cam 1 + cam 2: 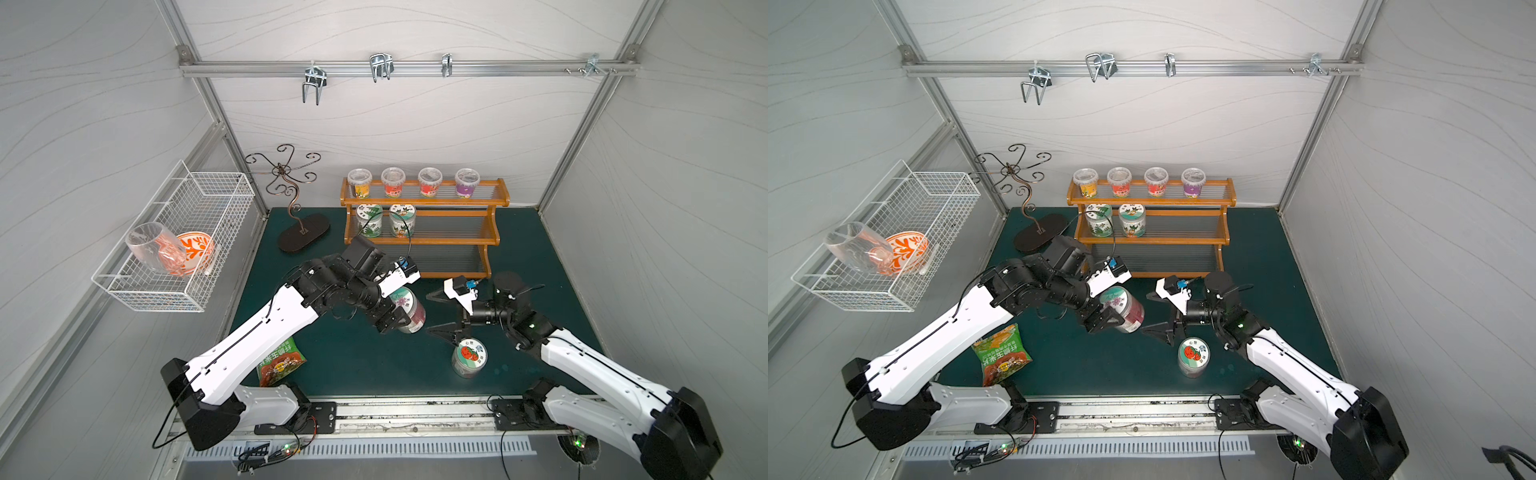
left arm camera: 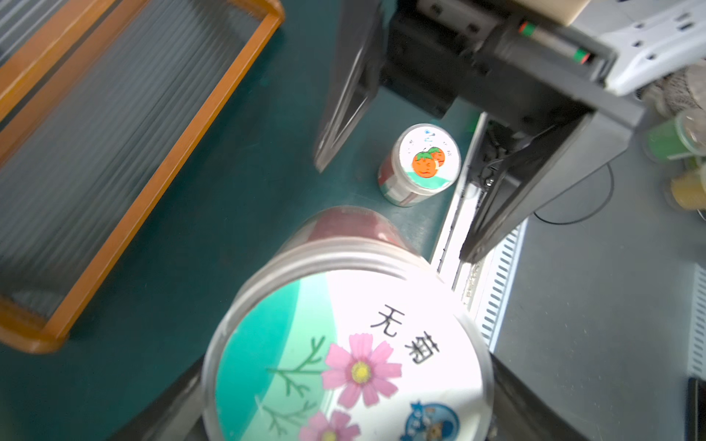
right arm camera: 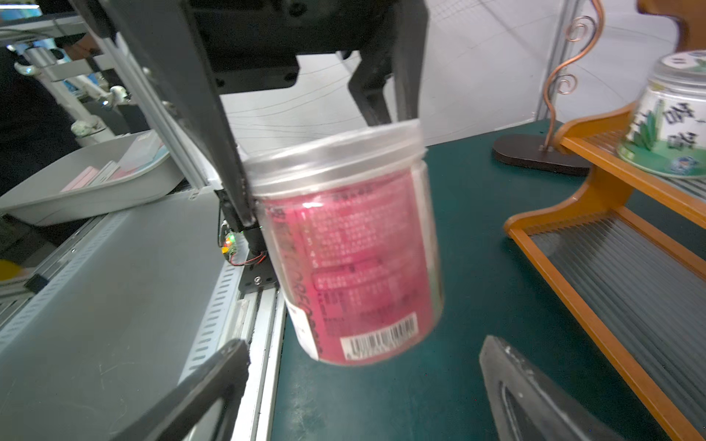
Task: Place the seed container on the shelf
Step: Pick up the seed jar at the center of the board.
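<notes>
Bearings: a clock face laid on the green mat (image 1: pixel 374 365) as both top views show it, with 12 o'clock toward the back wall.
Seed container (image 1: pixel 413 316): clear jar with a pink label and a lid printed with pink flowers. It sits near the mat's centre, tilted, lid leaning toward 11 o'clock. In the right wrist view its base appears clear of the mat. It is not on the shelf.
Left gripper (image 1: pixel 398 308): jaws clamped on the seed container, with one of the fingers (image 3: pixel 214 152) on each side of the lid end.
Shelf (image 1: pixel 457 241): three stepped tiers with an orange-brown frame and clear ribbed panels. It stands at 12 o'clock from the held jar, its lowest tier near but apart.
Right gripper (image 1: pixel 434 313): jaws spread wide, holding nothing. It is at 3 o'clock from the seed container, close but not touching, fingertips pointing toward 9 o'clock.
Tomato-lid jar (image 1: pixel 469 356): upright on the mat at 4 o'clock from the seed container, just beside the right gripper's nearer finger. Contact cannot be told.
Small cups (image 1: pixel 359 183): four in a row on the top tier.
Green-labelled jars (image 1: pixel 370 220): two, side by side at the 9 o'clock end of the middle tier.
Snack packet (image 1: pixel 278 361): flat on the mat at 8 o'clock, partly under the left arm.
Scrolled metal stand (image 1: pixel 303 232): at 11 o'clock, beside the shelf.
Wire basket (image 1: pixel 208 199): on the side wall at 9 o'clock, holding a clear glass (image 1: pixel 153 249) on its side and an orange-patterned bowl (image 1: pixel 197 249).
</notes>
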`<state>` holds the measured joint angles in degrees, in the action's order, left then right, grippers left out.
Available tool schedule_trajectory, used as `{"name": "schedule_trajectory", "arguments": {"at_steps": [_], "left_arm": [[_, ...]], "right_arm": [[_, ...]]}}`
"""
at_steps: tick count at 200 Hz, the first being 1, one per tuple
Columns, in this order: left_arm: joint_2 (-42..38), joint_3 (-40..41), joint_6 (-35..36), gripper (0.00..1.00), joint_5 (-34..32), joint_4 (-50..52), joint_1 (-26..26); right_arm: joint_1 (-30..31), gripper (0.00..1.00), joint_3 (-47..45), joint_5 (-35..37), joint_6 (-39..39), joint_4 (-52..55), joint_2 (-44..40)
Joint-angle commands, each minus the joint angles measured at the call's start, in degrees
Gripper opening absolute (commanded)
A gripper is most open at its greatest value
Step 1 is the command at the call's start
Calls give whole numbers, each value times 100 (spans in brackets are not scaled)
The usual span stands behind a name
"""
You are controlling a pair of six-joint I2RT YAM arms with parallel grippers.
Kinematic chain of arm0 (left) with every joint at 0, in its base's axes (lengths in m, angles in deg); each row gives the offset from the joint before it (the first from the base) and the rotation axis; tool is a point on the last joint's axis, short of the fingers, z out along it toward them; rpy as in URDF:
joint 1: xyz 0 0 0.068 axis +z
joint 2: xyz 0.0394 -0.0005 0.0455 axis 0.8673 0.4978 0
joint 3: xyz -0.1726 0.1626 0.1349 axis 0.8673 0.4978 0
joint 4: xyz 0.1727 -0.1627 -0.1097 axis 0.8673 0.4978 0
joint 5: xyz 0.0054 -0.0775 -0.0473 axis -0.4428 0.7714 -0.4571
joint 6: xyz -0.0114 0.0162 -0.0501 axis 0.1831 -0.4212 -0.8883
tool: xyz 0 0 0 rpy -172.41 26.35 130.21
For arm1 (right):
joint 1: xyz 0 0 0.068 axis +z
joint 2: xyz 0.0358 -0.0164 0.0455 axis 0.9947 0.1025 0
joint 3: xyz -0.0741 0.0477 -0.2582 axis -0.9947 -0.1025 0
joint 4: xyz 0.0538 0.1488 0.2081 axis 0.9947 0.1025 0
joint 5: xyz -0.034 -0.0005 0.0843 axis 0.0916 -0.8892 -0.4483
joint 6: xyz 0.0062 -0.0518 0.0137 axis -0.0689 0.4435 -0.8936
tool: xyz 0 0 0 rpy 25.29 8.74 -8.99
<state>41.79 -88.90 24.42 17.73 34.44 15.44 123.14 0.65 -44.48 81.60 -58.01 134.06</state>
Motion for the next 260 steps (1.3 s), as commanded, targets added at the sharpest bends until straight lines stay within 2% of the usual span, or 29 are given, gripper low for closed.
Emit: {"name": "schedule_trajectory", "arguments": {"at_steps": [1, 49, 142, 172, 220, 236, 260], "left_arm": [[-75, -320, 456, 68, 305, -126, -70], [116, -368, 707, 66, 280, -132, -214], [110, -338, 653, 66, 281, -557, -380], [63, -207, 610, 67, 297, -754, -416], [165, -236, 711, 67, 122, -510, -434], [198, -237, 778, 67, 8, -401, -433], [278, -254, 834, 67, -95, -247, -434]], "right_arm": [[316, 99, 278, -36, 530, 247, 40], [795, 99, 678, 704, 712, 645, 226], [855, 99, 759, 1217, 793, 768, 331], [862, 99, 697, 1149, 751, 553, 292], [870, 98, 725, 740, 759, 529, 170], [870, 92, 694, 612, 759, 539, 139], [875, 71, 684, 514, 744, 555, 121]]}}
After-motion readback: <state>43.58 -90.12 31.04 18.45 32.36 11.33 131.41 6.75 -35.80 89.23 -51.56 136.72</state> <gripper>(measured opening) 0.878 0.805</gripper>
